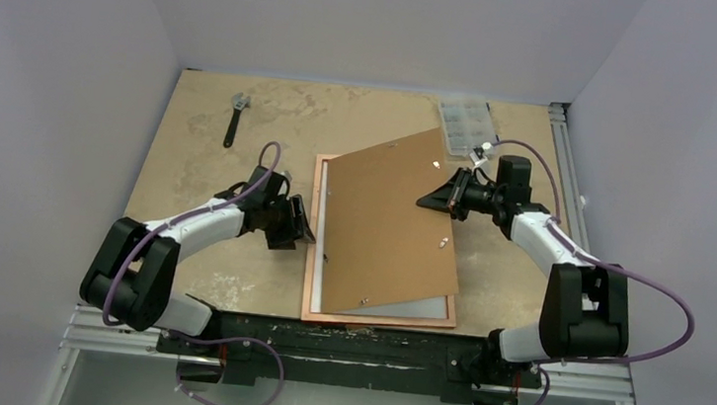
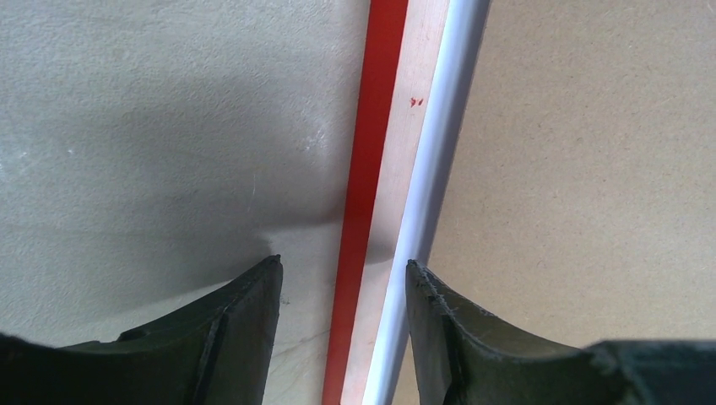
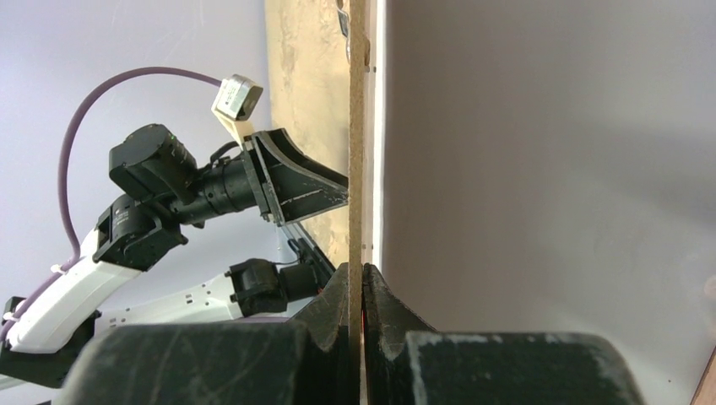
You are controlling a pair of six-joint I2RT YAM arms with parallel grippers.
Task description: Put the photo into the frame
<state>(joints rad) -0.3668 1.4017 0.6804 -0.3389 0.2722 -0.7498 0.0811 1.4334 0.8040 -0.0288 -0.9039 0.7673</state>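
The frame [image 1: 310, 257] lies flat on the table with its pale copper-coloured back up. The photo [image 1: 424, 305] lies in it, white back up, mostly hidden under the brown backing board [image 1: 387, 225]. My right gripper [image 1: 426, 200] is shut on the board's far right edge and holds that side tilted up off the frame; the right wrist view shows the jaws [image 3: 363, 268] closed on the board's thin edge [image 3: 358, 126]. My left gripper [image 1: 305, 225] is open at the frame's left rail. Its fingers straddle the red edge [image 2: 371, 169] and the white photo strip [image 2: 439, 169], gripping nothing.
A wrench [image 1: 235, 116] lies at the back left of the table. A clear plastic parts box [image 1: 466, 126] stands at the back right, just behind the right gripper. A metal rail [image 1: 567, 163] runs along the table's right edge. Grey walls close three sides.
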